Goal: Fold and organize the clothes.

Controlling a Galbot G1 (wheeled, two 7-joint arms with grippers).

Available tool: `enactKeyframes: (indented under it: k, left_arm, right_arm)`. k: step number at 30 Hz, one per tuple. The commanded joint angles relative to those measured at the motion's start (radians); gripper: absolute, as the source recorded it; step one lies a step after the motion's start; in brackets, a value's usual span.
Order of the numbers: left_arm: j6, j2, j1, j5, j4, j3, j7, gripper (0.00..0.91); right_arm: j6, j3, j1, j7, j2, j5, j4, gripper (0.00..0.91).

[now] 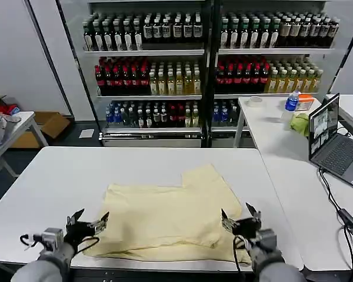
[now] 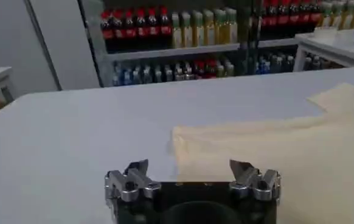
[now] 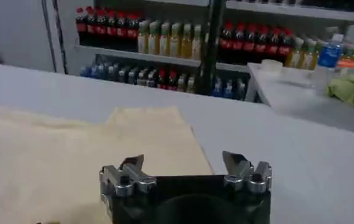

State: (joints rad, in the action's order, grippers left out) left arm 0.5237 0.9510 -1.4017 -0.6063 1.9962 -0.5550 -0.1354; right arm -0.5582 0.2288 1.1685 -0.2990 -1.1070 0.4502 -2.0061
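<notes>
The shirt (image 1: 170, 220) lay flat on the white surface (image 1: 65, 176), long side running 9 to 3, at 3 o'clock from the left (image 1: 87, 224) gripper and 9 o'clock from the right (image 1: 240, 217), jaws open.

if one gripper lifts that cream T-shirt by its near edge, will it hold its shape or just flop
Likely flop: the T-shirt lies flat in soft creased layers on the table, so it looks thin and limp. Probably light, and the folded layers may slide apart. The open left gripper and right gripper sit at opposite corners, so lifting both would likely keep it flatter.
</notes>
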Motion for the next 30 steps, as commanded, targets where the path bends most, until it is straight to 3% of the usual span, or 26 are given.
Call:
enactKeyframes:
  k: [1,16,30]
  left_arm:
    - [0.022,-0.048,0.275,-0.066,-0.219,0.132,-0.006,0.907]
    - [0.053,-0.029,0.566,-0.141,-0.473,0.318,-0.046,0.907]
    - [0.054,0.005,0.631,-0.155,-0.546,0.387,-0.045,0.907]
  right_arm:
    - [-0.021,-0.166,-0.4,-0.016,-0.039,0.089,0.327,0.907]
    - [-0.023,-0.255,-0.574,-0.01,-0.147,0.094,0.609,0.907]
    - [-0.022,-0.26,-0.674,0.011,-0.223,0.142,0.815,0.907]
